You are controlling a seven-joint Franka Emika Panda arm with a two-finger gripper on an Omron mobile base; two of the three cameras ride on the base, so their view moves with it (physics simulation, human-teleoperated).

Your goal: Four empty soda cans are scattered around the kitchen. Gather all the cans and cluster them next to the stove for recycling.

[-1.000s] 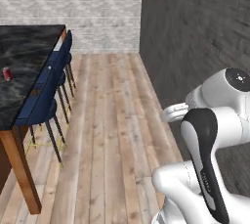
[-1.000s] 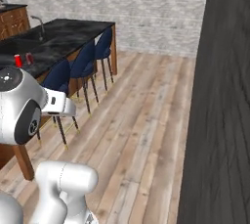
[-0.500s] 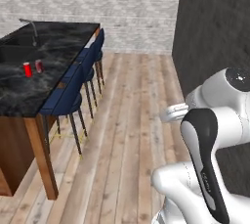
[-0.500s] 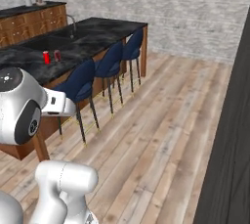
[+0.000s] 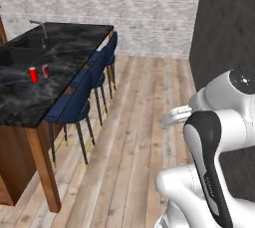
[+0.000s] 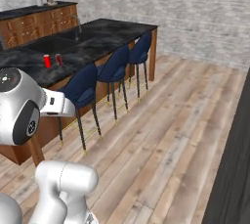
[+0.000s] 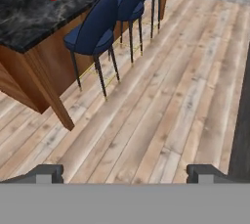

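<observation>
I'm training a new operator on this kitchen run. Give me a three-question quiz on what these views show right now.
1. True or false: the two soda cans stand on the black marble island counter.
2. How many blue stools line the island's floor side? A) two B) three C) five
3. Fill in: the gripper is ____ and holds nothing.

Key: 1 true; 2 B; 3 open. In the hand view the finger tips stand wide apart over bare wood floor, far from the cans.
</observation>
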